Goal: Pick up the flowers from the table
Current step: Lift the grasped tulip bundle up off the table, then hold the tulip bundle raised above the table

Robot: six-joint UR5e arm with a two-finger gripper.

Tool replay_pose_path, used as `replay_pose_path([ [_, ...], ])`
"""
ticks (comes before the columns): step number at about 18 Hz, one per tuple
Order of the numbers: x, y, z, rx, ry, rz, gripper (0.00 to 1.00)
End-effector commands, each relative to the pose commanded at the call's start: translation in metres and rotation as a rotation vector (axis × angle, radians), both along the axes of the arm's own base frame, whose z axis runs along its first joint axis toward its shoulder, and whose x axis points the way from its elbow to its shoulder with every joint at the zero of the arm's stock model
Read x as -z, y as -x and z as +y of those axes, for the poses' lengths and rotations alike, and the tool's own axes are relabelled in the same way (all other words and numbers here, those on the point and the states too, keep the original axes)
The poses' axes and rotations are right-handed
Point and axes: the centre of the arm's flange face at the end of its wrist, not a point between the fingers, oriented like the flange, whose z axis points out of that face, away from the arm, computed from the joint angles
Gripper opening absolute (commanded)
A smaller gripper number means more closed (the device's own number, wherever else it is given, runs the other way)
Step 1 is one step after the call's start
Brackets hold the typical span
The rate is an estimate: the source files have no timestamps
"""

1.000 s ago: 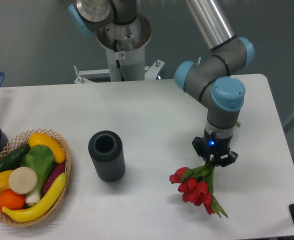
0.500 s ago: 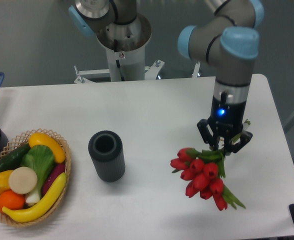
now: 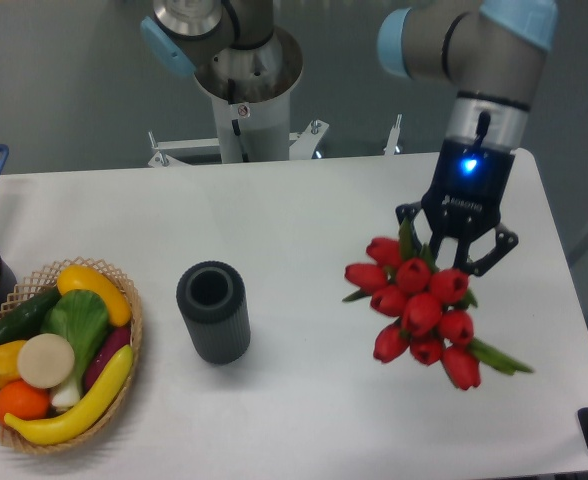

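Flowers point(image 3: 419, 308) hang from the gripper point(image 3: 458, 250), whose two fingers are closed around the bunch near its stem end, just above the cluster of red tulip heads. The heads fan out below and to the camera-left of the fingers, and a few green leaf tips poke out past them on the lower side. No part of the bunch appears to touch the table point(image 3: 294, 220); it looks lifted clear, though from this single high view the height above the surface cannot be judged with certainty. My reading is that the pick is essentially done and what remains is to keep the hold secure. A bunch like this should be light, so weight is no concern, but it is soft and top-heavy: the heads flop away from the grip point and would swing with any quick move. The stems are thin and could slide between the fingers, or crush if squeezed harder. The best place to hold is where the stems are bundled tightly, and the fingers seem to be near that spot; the tie itself is hidden behind them. Well away from the gripper, toward camera-left, stand a dark ribbed cylinder point(image 3: 214, 311) and, farther off, a wicker basket point(image 3: 126, 345) of fruit and vegetables.
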Motion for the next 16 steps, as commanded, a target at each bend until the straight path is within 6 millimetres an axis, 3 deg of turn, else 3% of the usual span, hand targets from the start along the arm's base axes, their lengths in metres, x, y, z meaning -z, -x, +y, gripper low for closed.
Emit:
replay_pose_path([
  [5, -0.011, 0.013, -0.033, 0.023, -0.161, -0.052, 0.28],
  [16, -0.005, 0.011, -0.036, 0.049, -0.208, -0.073, 0.28],
])
